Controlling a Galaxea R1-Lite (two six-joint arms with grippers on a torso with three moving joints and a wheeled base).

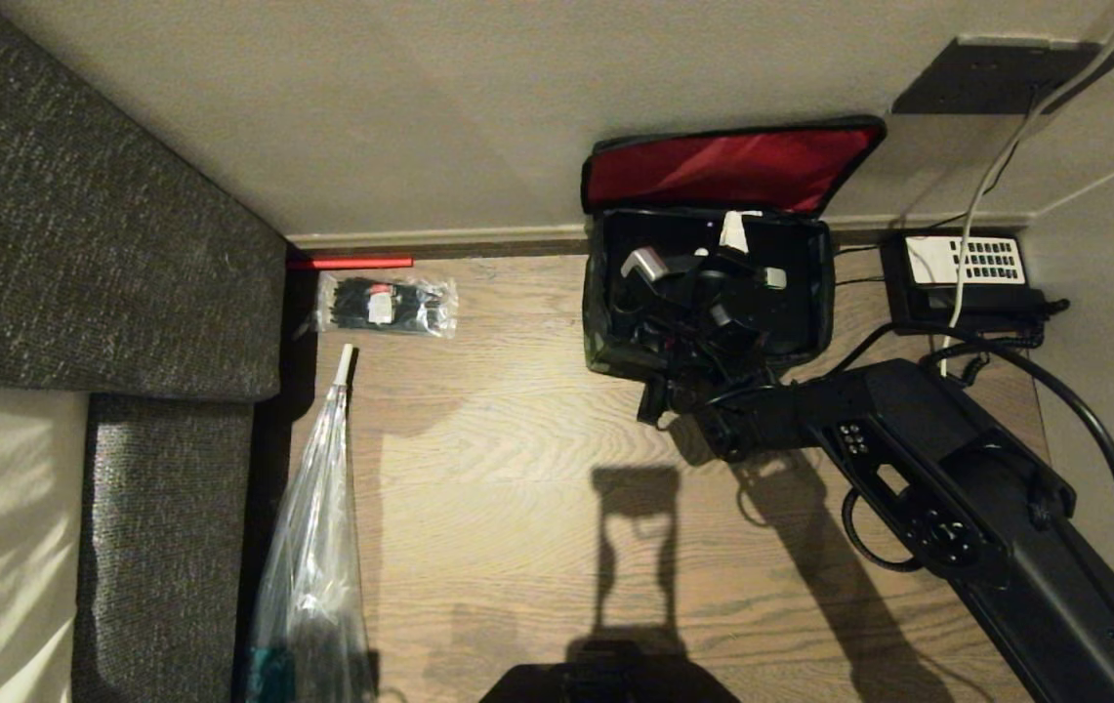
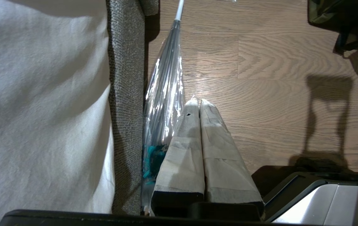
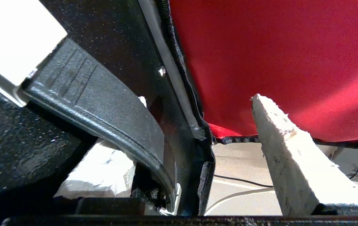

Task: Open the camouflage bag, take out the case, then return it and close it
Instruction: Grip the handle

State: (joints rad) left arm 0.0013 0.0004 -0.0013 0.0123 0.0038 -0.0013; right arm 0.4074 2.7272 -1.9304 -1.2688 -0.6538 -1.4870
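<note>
Item: my right gripper (image 1: 713, 256) is reaching into the camouflage bag (image 1: 605, 337), fingers spread astride the case (image 1: 791, 322) handle (image 3: 103, 103). Left gripper (image 2: 200, 105) is hanging closed, empty.

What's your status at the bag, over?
Right gripper open over the case handle. Case sits in the camouflage bag, lid up. Left gripper shut, parked. Nothing blocking.

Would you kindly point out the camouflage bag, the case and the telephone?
camouflage bag (image 1: 727, 166): head view, red lining of open lid.
case (image 1: 801, 317): head view, black top inside the bag.
telephone (image 1: 967, 261): head view, white keypad panel.
</note>
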